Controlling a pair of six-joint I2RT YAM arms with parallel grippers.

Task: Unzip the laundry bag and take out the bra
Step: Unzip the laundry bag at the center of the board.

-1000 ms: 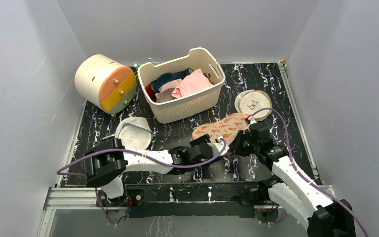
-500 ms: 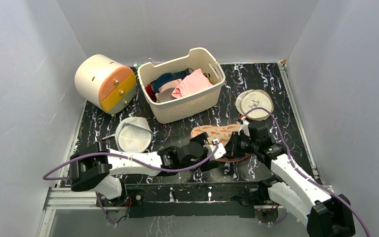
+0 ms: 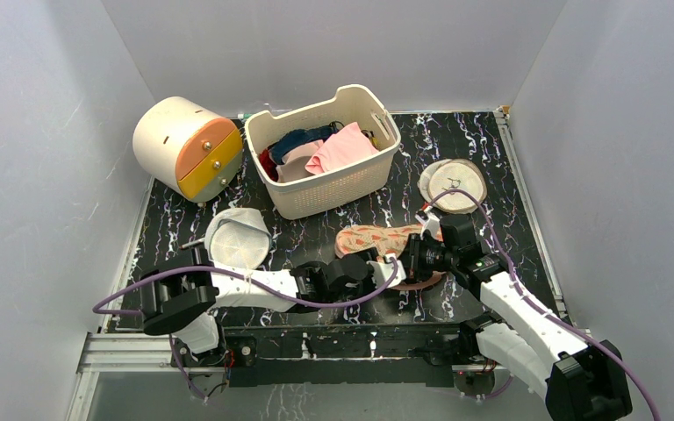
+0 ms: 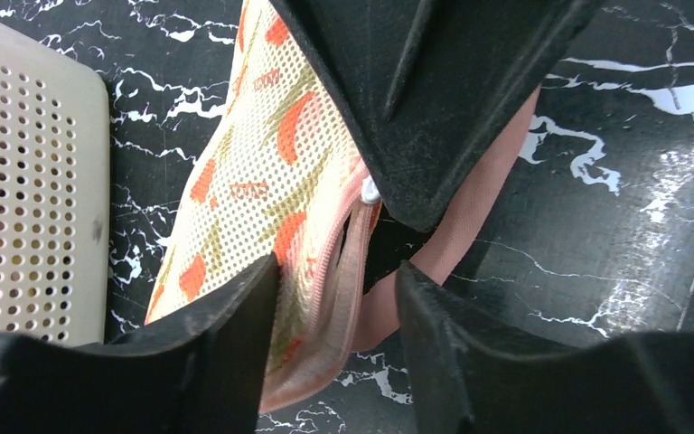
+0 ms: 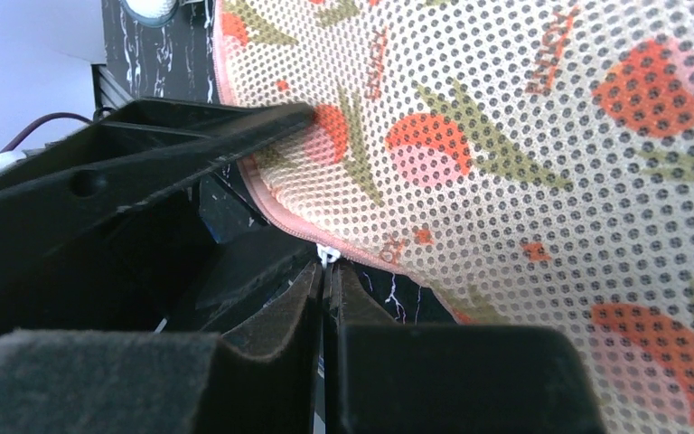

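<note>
- Laundry bag (image 3: 377,237) lies on the black marbled table (image 3: 491,149), near my side, just in front of the white basket (image 3: 316,197). It sits between my two grippers. It's lying down, floral side up.
- Overall progress: early. The bag is out and in reach, unzipping has only begun, and nothing is removed yet.
- Left gripper (image 4: 336,269): fingers apart, straddling the bag's pink-trimmed edge. The rim sits in the gap. One tip is against the fabric and the other is off it, so I judge it is not clamping.
- Right gripper (image 5: 327,269): fingers pressed together right at the bag's seam. The small white zipper pull (image 5: 328,256) sits at the very tips and looks pinched between them.
- Zipper (image 4: 348,244): a short slit shows by the pull, with the pink teeth parted and dark inside. The rest of the seam that I can see looks closed. So I'd call it a small start, with most of the run left.
- Bra: not visible in any view. Presumably it is inside the bag, but I can't confirm that.
- What's left: steady the rim with the left, run the pull round the edge, fold the bag open, lift the bra out.
</note>
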